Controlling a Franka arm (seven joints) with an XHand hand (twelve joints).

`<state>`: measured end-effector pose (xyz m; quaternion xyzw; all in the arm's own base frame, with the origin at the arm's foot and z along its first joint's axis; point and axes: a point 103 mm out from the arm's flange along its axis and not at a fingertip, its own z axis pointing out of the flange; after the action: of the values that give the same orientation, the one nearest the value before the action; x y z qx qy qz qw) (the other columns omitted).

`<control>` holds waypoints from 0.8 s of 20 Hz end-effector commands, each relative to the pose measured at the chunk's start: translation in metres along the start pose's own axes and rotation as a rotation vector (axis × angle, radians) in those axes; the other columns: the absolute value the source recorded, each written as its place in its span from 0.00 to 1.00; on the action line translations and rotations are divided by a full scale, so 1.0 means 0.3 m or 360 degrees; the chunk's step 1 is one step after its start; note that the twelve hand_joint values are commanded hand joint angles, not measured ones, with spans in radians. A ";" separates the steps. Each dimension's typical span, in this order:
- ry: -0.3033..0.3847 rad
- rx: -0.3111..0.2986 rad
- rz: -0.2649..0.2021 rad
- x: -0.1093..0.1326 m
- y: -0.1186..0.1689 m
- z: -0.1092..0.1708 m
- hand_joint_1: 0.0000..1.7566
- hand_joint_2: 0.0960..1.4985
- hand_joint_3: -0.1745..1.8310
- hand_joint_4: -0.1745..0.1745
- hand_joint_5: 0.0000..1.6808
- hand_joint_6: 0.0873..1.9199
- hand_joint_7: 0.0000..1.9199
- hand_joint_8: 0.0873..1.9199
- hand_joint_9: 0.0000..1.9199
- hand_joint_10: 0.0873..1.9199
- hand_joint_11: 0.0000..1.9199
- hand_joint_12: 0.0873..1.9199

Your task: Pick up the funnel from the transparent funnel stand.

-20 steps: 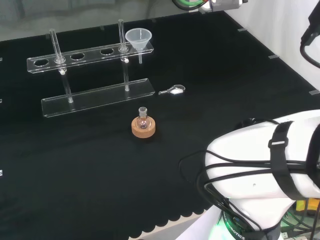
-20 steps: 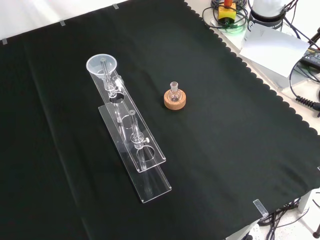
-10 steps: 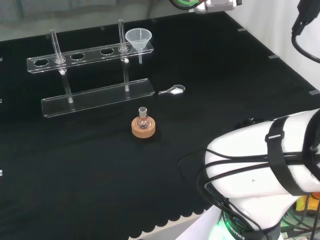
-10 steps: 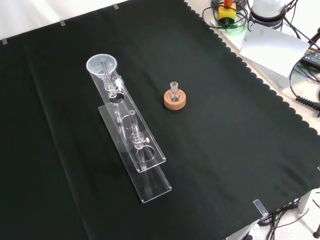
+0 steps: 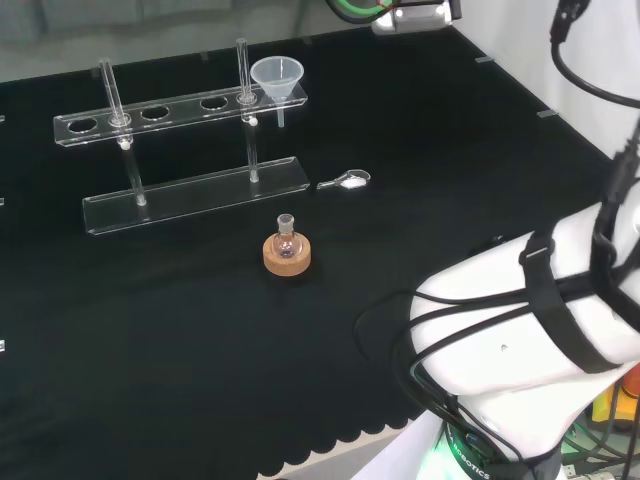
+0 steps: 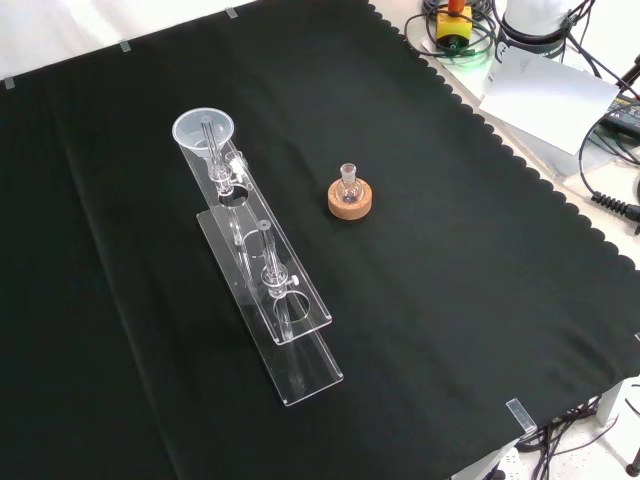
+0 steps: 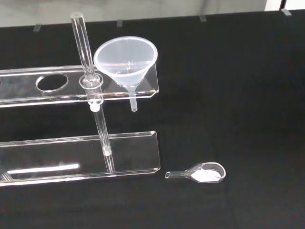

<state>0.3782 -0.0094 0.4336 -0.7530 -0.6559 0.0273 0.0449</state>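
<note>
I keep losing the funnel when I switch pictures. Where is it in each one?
Head view: the funnel sits at the right end of the clear stand, upper middle.
Front view: funnel at the stand's far end, upper left.
Wrist view: funnel in the stand's end hole.
Shared landmark: the upright rod beside it.

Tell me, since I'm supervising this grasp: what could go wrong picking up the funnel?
The clear plastic funnel sits in the end hole of the transparent funnel stand, close beside an upright rod; fingers could knock the rod or tip the stand. Its stem may snag unless lifted straight. A small glass scoop lies nearby.
</note>
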 end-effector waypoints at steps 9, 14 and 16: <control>-0.0028 0.0123 -0.0115 0.072 0.453 0.172 0.11 0.76 0.21 0.46 0.18 0.00 0.05 0.26 0.15 0.31 0.04 0.72; -0.0060 0.0185 -0.0154 0.104 0.534 0.247 0.13 0.75 0.21 0.44 0.18 0.00 0.05 0.27 0.15 0.32 0.04 0.72; -0.0069 0.0218 -0.0167 0.110 0.562 0.269 0.14 0.74 0.20 0.44 0.18 0.00 0.05 0.27 0.15 0.32 0.04 0.72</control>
<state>0.5087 -0.0058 0.3623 -0.7299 -0.6761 0.0669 0.0752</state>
